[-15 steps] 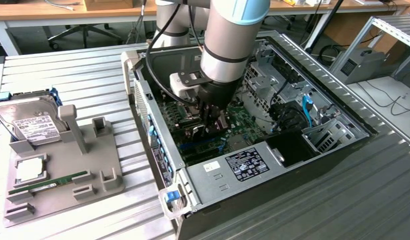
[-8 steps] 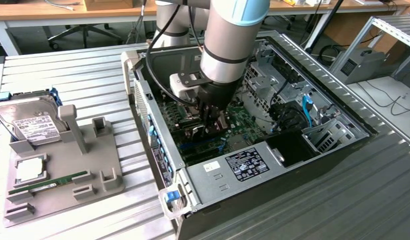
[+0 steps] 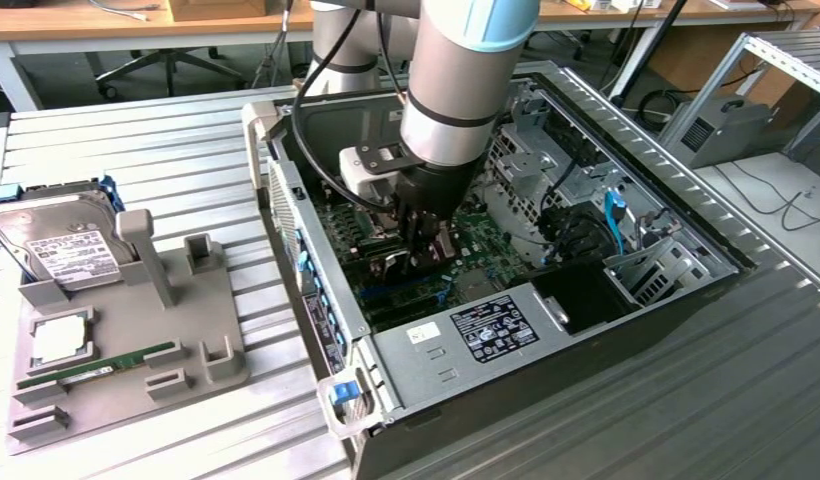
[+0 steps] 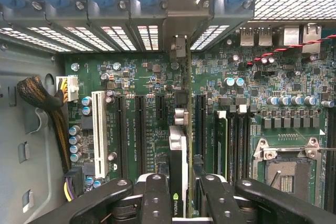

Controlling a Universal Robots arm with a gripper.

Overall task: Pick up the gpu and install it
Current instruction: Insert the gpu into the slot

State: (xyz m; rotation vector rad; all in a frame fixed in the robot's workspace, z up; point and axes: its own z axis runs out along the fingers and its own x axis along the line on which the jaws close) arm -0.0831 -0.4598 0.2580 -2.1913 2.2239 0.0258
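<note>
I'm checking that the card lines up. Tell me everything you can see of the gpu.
In the wrist view the gpu shows edge-on. It is a thin card standing upright over the green motherboard, parallel to the long black expansion slots. Its top edge carries a pale strip with a small green logo. Its far end, a greyish metal bracket, reaches the case's rear wall. The gripper clamps it from both sides. I cannot tell whether it is seated.
</note>
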